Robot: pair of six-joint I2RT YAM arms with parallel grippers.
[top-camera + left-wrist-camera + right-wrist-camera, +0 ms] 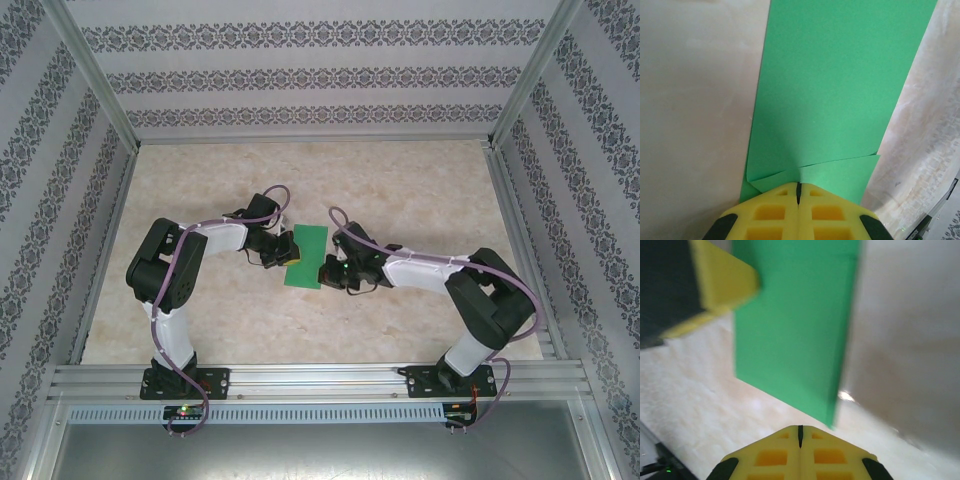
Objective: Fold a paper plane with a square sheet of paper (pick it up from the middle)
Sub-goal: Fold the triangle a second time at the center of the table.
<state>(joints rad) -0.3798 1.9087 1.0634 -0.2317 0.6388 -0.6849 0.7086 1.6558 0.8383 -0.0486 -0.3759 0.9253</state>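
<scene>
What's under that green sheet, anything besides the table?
The thin bright green folded paper sheet lies on the pale marbled tabletop, which shows all around it. Its own lower layer peeks out by the left end effector. Beneath the sheet itself is covered.

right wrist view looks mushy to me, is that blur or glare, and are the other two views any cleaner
Right wrist: the square sheet of paper and the yellow finger beside it are smeared soft, and a small glare spot sits on the table by the sheet's near corner. Left wrist: crisp, the sheet's folded edges are readable and the light is even. Top external: sharp, with flat lighting and no glare.
</scene>
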